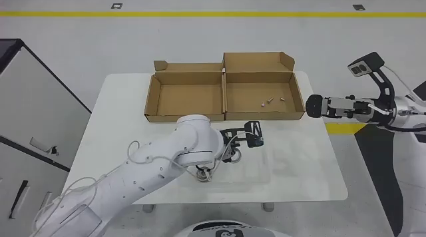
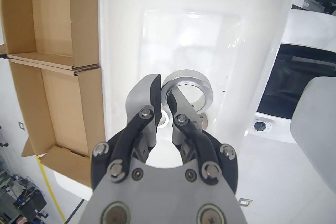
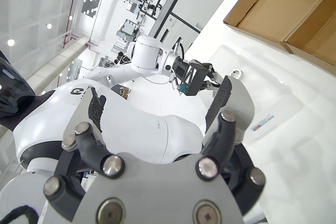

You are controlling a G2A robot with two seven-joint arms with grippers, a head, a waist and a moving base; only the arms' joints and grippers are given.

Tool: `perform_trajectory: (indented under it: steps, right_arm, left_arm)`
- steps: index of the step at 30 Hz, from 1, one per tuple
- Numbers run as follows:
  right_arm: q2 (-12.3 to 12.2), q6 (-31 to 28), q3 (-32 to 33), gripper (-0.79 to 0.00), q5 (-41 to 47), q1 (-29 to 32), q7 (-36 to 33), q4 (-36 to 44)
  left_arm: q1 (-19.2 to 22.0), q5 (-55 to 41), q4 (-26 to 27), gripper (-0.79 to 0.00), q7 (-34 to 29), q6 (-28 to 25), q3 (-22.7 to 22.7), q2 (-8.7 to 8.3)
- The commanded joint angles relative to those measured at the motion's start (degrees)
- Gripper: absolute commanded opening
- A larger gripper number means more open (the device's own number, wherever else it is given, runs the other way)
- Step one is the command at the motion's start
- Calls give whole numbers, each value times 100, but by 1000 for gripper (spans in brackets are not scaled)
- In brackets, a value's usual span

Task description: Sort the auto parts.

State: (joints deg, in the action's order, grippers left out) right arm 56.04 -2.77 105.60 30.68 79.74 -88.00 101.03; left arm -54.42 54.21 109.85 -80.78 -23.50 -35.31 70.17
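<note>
Left wrist view has the left gripper (image 2: 164, 89) almost closed, its ribbed black pads (image 2: 155, 93) pinching the wall of a smooth, shiny metal ring (image 2: 191, 76), 1 pad outside and 1 inside the hole. That ring is over a shallow, translucent plastic tray (image 2: 278, 12) with rounded corners, on the near middle of the glossy white table (image 1: 319, 170); whether it touches the tray floor I cannot tell. A sticker (image 3: 262, 124) on the tray rim carries print too small to read. Along the far side 2 open brown cardboard boxes touch: the left box (image 1: 186, 97), and the right box (image 1: 259, 90) holding 3 small silvery metal parts. Just right of that box, the right gripper (image 3: 160, 88) is spread wide, holding nothing.
</note>
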Motion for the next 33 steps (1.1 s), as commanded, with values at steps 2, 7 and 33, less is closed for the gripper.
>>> perform_trajectory:
  steps: [2, 7, 33]
  right_arm:
    - [0, 0, 0, 0, 0, 0, 0, 0]
    - [0, 0, 0, 0, 0, 0, 0, 0]
    - [0, 0, 0, 0, 0, 0, 0, 0]
  left_arm:
    - [2, -3, -10, -785, 0, 0, 3, 3]
    - [-135, -303, -98, -785, 353, 172, -90, 4]
    - [-1499, -5574, 706, -785, 3294, -1575, -3617, -514]
